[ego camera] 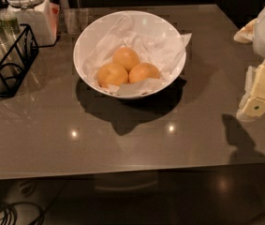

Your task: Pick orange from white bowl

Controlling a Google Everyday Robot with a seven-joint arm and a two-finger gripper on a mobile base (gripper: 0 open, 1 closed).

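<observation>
The orange (144, 72), one of three that touch one another, lies on crumpled paper (165, 46) in the bowl (79, 48), well left of the gripper (258, 100). The gripper hangs over the table's (122, 149) right edge, and it is wide open. No writing shows legibly on the jar (29, 13) or rack (10, 55) at far left.

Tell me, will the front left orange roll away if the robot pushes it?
Likely a little: the front left orange looks round and smooth, but its two neighbours and the crumpled paper in the white bowl should stop it. It seems firm. The gripper hangs far right.
</observation>
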